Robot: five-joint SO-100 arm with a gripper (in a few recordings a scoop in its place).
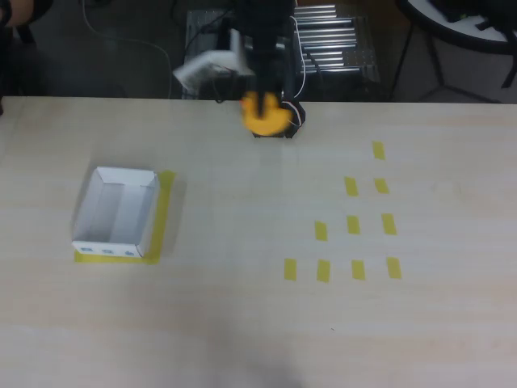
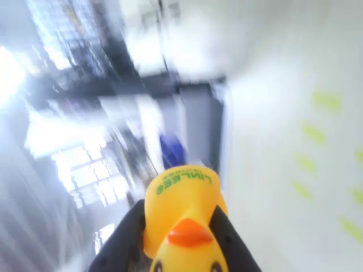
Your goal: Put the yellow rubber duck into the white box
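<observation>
Your yellow rubber duck (image 2: 184, 224) is pinched in the gripper (image 2: 178, 238): in the wrist view 1 dark finger (image 2: 122, 238) sits on each side of its body, pressed against it. Its orange beak faces the camera, and green lettering runs across its breast. In the overhead view you see the duck (image 1: 264, 115) as a yellow-orange blob at the far edge of the table (image 1: 242, 323), under the black arm (image 1: 266, 32), by the arm's base. It looks lifted off the tabletop, but the overhead view alone doesn't let you confirm the height.

The white box (image 1: 117, 214) is on the left side of the table in the overhead view, well apart from the duck. It stands upright with its open side up, nothing inside. Small blue marks show on its near outer wall. It sits on a yellow tape patch (image 1: 165, 212) that sticks out along its right and near edges.

On the right side of the table you have 10 small yellow tape strips (image 1: 353, 225) laid out in staggered rows. The same strips (image 2: 317, 147) show as faint green-yellow smears on the right of the wrist view. The background of that view is heavily motion-blurred, so you can't read anything else from it.
</observation>
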